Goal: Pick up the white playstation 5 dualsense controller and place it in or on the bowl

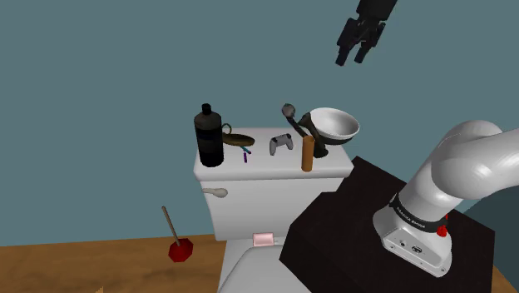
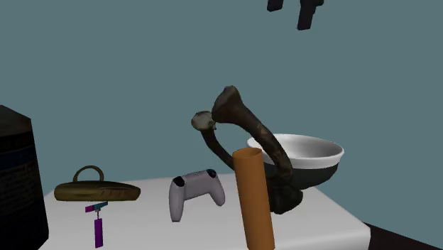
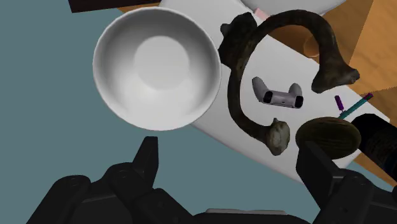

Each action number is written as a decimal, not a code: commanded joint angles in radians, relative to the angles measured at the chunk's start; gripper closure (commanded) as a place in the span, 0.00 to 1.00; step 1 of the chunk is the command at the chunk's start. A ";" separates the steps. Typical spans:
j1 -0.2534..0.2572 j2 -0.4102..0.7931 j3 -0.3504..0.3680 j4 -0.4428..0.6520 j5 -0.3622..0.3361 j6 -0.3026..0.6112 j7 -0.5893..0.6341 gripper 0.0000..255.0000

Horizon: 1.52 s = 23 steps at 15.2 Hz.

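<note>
The black 2-finger gripper point(image 1: 352, 57) hangs high above the white toilet tank lid point(image 1: 249, 172), its 2 fingers apart and clasping nothing. The grey-white, 2-handled game controller point(image 1: 281, 143) lies near the middle of the lid. The round bowl point(image 1: 335, 125), white inside and dark outside, stands at the lid's end toward the shoulder view's right. A dark, curved, horn-shaped piece point(image 2: 231, 106) rises between controller and bowl, and an upright brown cylinder point(image 1: 308, 153) stands at the lid's front edge.

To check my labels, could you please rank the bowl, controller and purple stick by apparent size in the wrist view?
Largest: bowl.
Middle: controller.
Smallest: purple stick.
The gaps are plain, so nearness changes nothing.
</note>
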State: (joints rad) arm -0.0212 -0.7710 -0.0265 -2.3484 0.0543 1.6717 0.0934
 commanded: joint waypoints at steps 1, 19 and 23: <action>0.000 0.000 0.000 0.000 0.000 0.000 0.000 0.00; 0.217 0.419 -0.033 -0.189 0.222 0.543 -0.345 0.00; 0.264 0.530 -0.033 -0.178 0.292 0.625 -0.434 0.00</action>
State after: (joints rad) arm 0.2331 -0.2627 -0.0602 -2.5286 0.3311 2.2793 -0.3216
